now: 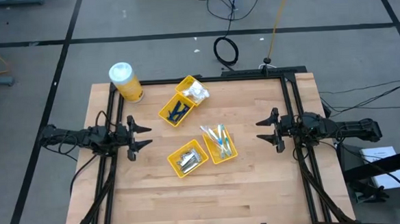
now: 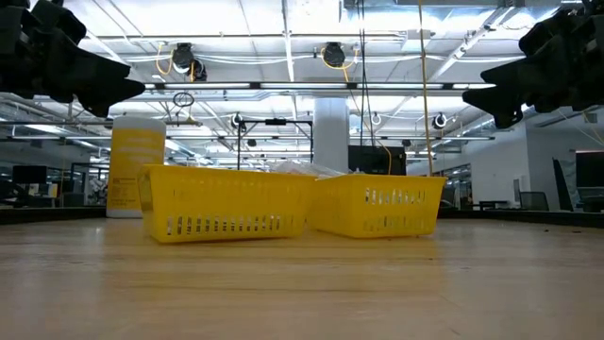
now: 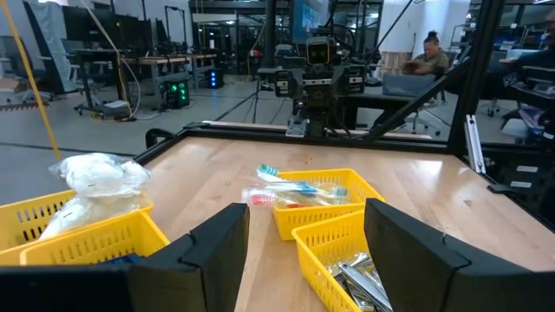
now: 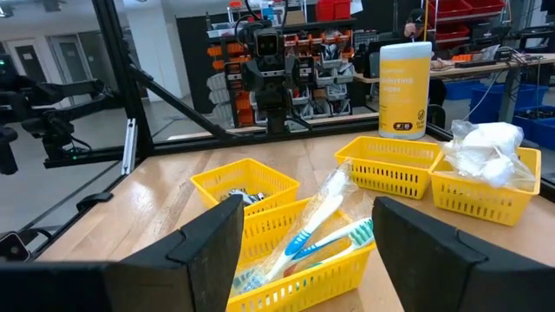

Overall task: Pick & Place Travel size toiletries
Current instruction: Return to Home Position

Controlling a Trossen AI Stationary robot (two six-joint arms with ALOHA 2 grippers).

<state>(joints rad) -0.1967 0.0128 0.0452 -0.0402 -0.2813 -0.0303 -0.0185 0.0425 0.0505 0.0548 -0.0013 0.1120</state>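
Observation:
Four yellow trays sit grouped mid-table, each resting flat on the wood. White crinkly packets [image 1: 195, 92] [image 4: 486, 149] fill the far tray. Dark-blue razor-like sticks [image 1: 176, 111] lie in the tray beside it. Silver-grey nail clippers lie in the near tray. Slim pale sticks in clear wrap [image 1: 218, 140] [image 3: 299, 185] [image 4: 319, 227] lie in the fourth tray, some poking over its rim. My left gripper [image 1: 145, 137] [image 3: 303, 251] hovers open at the trays' left. My right gripper [image 1: 260, 129] [image 4: 303, 251] hovers open at their right. Both point toward the trays.
A yellow jar with a white lid [image 1: 125, 82] [image 4: 406, 91] stands at the table's far left corner. Black frame rails [image 1: 292, 107] run along the table's left, right and far edges. Bare wood [image 1: 211, 200] stretches along the near half of the table.

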